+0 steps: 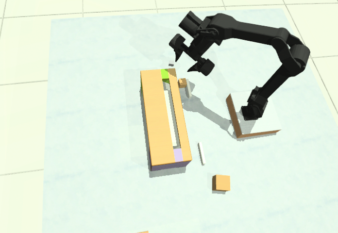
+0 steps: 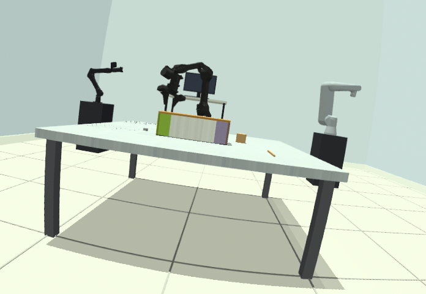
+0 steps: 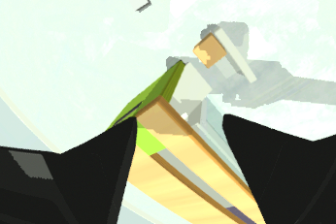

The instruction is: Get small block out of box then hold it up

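Note:
The long tan box (image 1: pixel 157 115) (image 2: pixel 192 128) (image 3: pixel 187 172) lies on the table with a green end (image 1: pixel 164 73) (image 2: pixel 163 124) (image 3: pixel 151 99) far from me and a lilac end (image 1: pixel 177 155) (image 2: pixel 220 133) near. A small tan block (image 1: pixel 182 83) (image 3: pixel 208 50) sits on the table just outside the green end, against a short white stick (image 1: pixel 188 91) (image 3: pixel 235 53). A tiny grey piece (image 1: pixel 171 63) (image 2: pixel 145 129) (image 3: pixel 143 0) lies beyond that end. My gripper (image 1: pixel 182 64) (image 2: pixel 169 106) (image 3: pixel 181 121) is open and empty, hanging above the green end and the tan block. I see no block on the pale shelf strip (image 1: pixel 170 115).
A second white stick (image 1: pixel 201 153) and a larger tan cube (image 1: pixel 221 182) (image 2: pixel 240 138) lie near the lilac end. A thin orange stick (image 2: pixel 271 153) lies by the table's front edge. The arm's base plate (image 1: pixel 234 121) stands to the right of the box.

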